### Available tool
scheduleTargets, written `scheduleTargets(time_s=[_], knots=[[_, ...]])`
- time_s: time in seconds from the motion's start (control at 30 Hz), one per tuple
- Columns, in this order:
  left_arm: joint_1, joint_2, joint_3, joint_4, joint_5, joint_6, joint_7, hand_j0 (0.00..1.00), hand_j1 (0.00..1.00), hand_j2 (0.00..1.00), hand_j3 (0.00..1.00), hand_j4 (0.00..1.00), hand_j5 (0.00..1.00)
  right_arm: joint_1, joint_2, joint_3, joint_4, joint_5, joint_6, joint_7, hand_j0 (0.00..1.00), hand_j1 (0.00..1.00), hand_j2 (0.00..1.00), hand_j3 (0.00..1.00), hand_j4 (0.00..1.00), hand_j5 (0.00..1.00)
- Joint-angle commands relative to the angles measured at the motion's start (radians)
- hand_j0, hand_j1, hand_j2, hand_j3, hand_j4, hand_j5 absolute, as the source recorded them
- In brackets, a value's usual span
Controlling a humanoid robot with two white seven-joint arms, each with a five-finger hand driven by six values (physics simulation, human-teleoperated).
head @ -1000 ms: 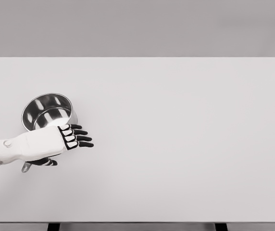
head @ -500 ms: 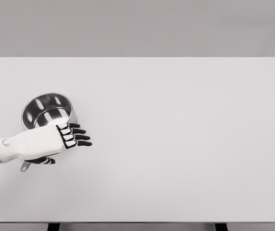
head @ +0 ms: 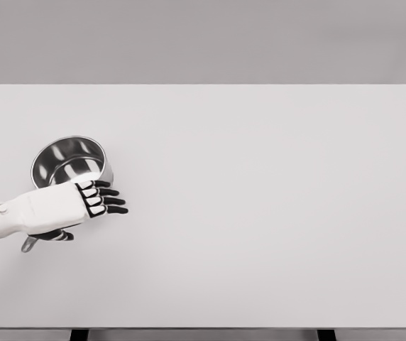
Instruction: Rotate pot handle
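Change: since the earlier frames, the left hand (head: 61, 207) has been drawn leftward and slightly up, and the handle tip (head: 28, 245) has swung left with it.
Meaning: rotation of the handle is judged to be under way.
Hand: fingers (head: 102, 201) are held extended and loosely spread past the pot wall; whether the thumb underneath is clamped on the handle cannot be told.
Pot: the round, shiny steel pot (head: 68, 162) is seen on the white surface (head: 274, 199), near its left edge.
Writing: none can be read.

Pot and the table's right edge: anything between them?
Nothing. In the head view, the stretch from the pot to the right edge of the table is bare. The left robot hand sits at the pot's near side, over its handle.
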Motion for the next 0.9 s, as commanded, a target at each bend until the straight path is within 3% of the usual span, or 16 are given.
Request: scheduleTargets(time_s=[0.0,0.87], knots=[[0.0,0.002,0.002,0.008,0.007,0.001,0.001,1.0,1.0,1.0,1.0,1.0,1.0,0.0,0.0,0.0,0.0,0.0,0.0,0.0,1.0,1.0,1.0,1.0,1.0,1.0],[0.002,0.028,0.052,0.055,0.017,0.001,0.002,1.0,1.0,1.0,1.0,1.0,1.0,0.0,0.0,0.0,0.0,0.0,0.0,0.0,1.0,1.0,1.0,1.0,1.0,1.0]])
